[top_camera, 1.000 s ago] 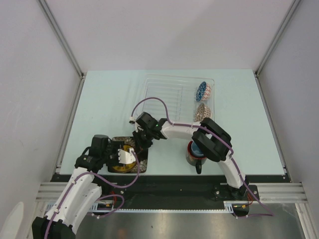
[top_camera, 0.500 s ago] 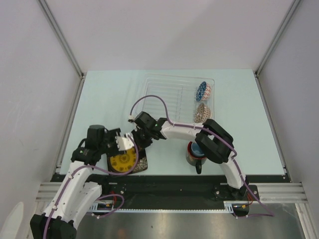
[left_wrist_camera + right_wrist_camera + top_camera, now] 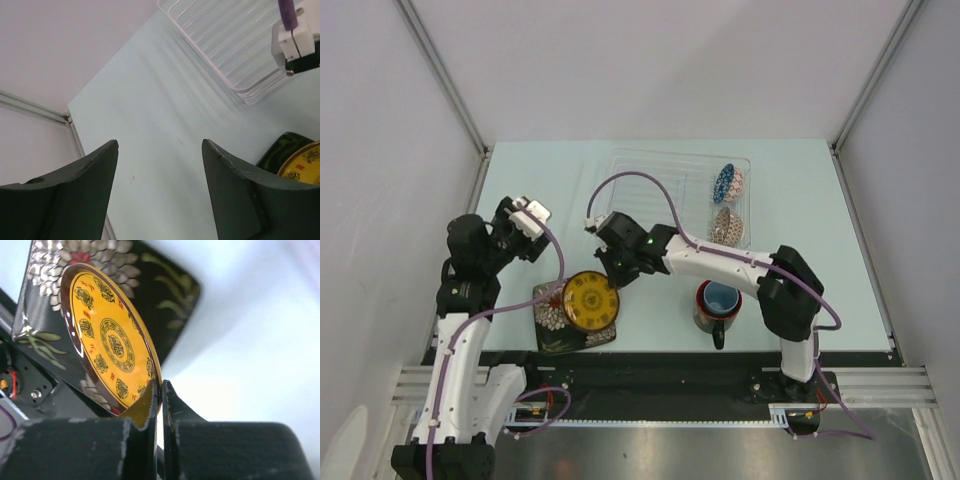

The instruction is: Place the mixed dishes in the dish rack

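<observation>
Two bowls [image 3: 727, 183] sit in the dish rack [image 3: 650, 185]. My right fingers [image 3: 176, 412] pinch the yellow plate [image 3: 590, 300], my left fingers [image 3: 85, 175] are open; the black plate [image 3: 552, 325] and mug [image 3: 701, 312] are not loaded yet

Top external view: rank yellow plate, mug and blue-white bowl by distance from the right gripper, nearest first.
1. yellow plate: its rim is clamped in the right gripper, left of centre, near edge.
2. mug: off to the gripper's right, near edge.
3. blue-white bowl: far side, right end of the dish rack.
</observation>
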Motion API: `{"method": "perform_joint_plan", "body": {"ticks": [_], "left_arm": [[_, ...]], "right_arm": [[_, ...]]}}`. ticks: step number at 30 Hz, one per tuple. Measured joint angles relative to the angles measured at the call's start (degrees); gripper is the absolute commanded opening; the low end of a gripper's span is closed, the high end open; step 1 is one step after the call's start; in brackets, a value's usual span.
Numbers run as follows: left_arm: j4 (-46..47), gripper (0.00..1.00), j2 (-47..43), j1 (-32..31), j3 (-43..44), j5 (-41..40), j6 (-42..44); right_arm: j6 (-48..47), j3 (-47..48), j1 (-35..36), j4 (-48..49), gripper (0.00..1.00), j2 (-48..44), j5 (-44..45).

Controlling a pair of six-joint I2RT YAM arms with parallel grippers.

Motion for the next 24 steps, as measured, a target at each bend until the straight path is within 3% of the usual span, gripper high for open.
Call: {"method": "perform_joint_plan", "body": {"ticks": [6,14,19,24], "left_arm": [[1.33,0.73,1.77,0.2,0.0,1.33,-4.28],[4.02,0.74,7.58,0.24,0.0,3.48,-8.52],[3.67,0.74,10.91,0.24,0.59,4.46,-9.7],[1.07,0.75,14.71,0.24,2.8,4.28,-9.11]], "right_arm": [[-3.23,2.75,-4.02,-5.29,0.0,-5.33,4.44],[-8.39,13.55,-15.58,-7.96,0.0,-11.56,10.45],[-13.64,16.04,-19.71,-6.64,0.0,-13.86,19.02],[-21.38,12.57,-22.47,-0.35,0.0,-15.08,26.64]]}}
